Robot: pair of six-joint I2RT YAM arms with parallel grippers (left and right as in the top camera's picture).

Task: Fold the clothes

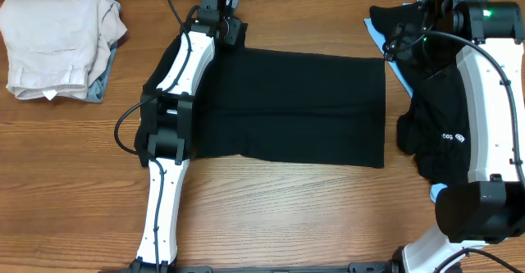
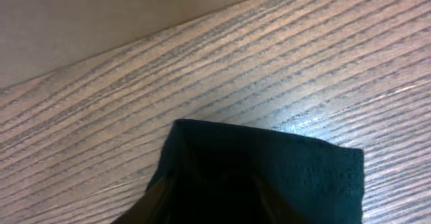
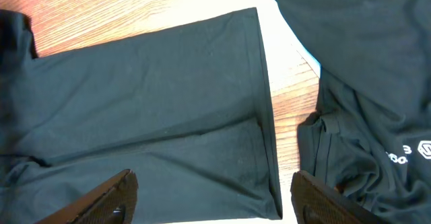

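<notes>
The black T-shirt (image 1: 303,109) lies spread flat mid-table. My left gripper (image 1: 232,29) is at its far left corner. In the left wrist view a fold of the T-shirt (image 2: 303,177) fills the space between the fingers of the left gripper (image 2: 212,209), which is closing on it. My right gripper (image 1: 400,39) hovers over the shirt's right edge (image 3: 266,116). In the right wrist view the right gripper (image 3: 212,183) stands open wide, holding nothing. More clothes lie at both sides.
A heap of black clothes (image 1: 431,134) over a light-blue piece (image 1: 376,32) lies at the right, under the right arm. A beige pile (image 1: 57,47) on a grey-blue garment (image 1: 100,91) sits at the far left. Bare wood (image 1: 287,207) runs along the front.
</notes>
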